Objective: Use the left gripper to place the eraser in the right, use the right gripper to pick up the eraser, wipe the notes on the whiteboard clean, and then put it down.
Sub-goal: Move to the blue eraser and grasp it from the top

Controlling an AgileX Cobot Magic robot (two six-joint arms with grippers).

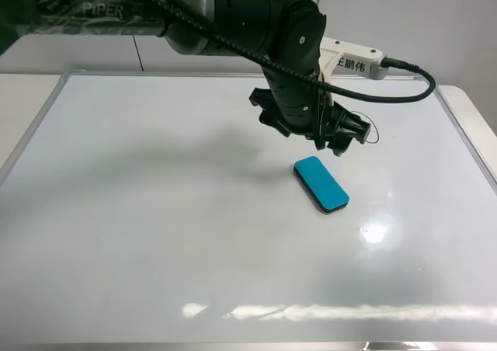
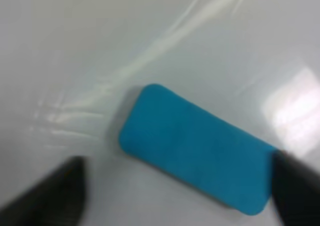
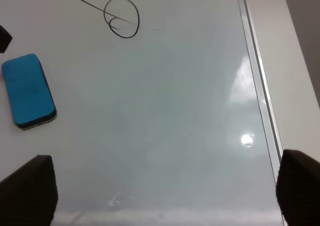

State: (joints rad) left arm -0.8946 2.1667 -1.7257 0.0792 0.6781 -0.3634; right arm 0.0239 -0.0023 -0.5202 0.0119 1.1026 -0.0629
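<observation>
Eraser, teal-blue face up and dark felt side down, lies flat on the whiteboard, a little right of the board's middle in the high view and angled diagonally. Nothing is gripping it.

The left gripper reaches across from the left side and hangs just behind and above the eraser. In the left wrist view its jaws are spread wide: one dark finger stands clear of the eraser's near end, while the other finger sits at the far end. The blur hides whether that one touches.

The right gripper shows only in its own wrist view. Its two dark fingers are at the picture's lower corners, spread wide with bare board between them and nothing held.

The notes, an oval loop with a straight stroke through it, are on the board near the eraser, apart from it. In the high view the left gripper covers most of them. The silver frame edges the board on the right.
</observation>
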